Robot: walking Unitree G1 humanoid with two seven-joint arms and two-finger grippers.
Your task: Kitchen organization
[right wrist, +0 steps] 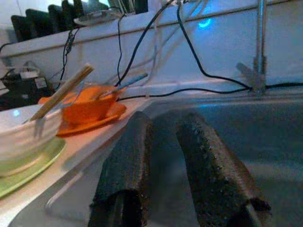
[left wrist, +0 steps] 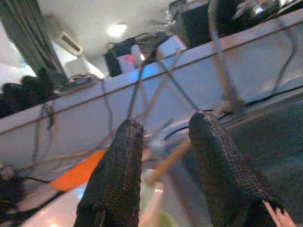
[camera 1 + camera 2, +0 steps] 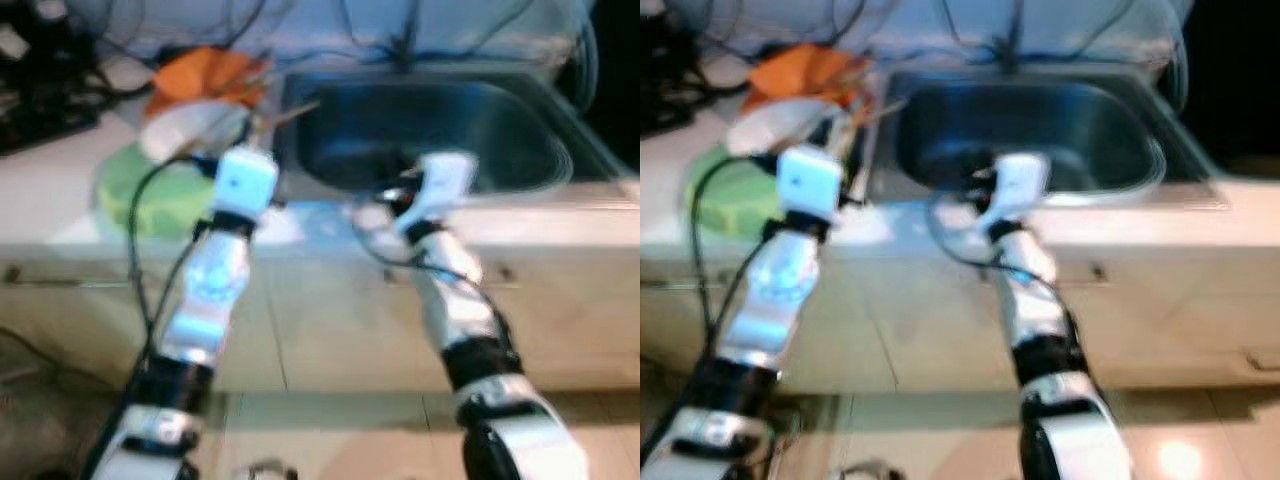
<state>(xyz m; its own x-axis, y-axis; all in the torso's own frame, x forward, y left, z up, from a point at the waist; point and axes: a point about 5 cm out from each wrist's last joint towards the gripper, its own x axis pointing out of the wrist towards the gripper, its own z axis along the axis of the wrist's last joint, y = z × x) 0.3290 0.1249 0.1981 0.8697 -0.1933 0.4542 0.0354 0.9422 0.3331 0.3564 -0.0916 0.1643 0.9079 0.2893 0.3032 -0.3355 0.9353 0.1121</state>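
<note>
Right gripper [image 1: 163,142] fingers narrowly parted over the sink [image 1: 265,137], white bowl [image 1: 23,135] with chopsticks [image 1: 61,92] on green plate [image 1: 28,168] beside them, orange bowl [image 1: 87,106] beyond, left gripper [image 2: 165,142] fingers slightly apart, empty, cables [image 2: 142,85] ahead.

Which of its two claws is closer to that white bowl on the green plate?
The left claw. It hovers right beside the white bowl on the green plate, while the right claw hangs over the steel sink, farther away.
</note>
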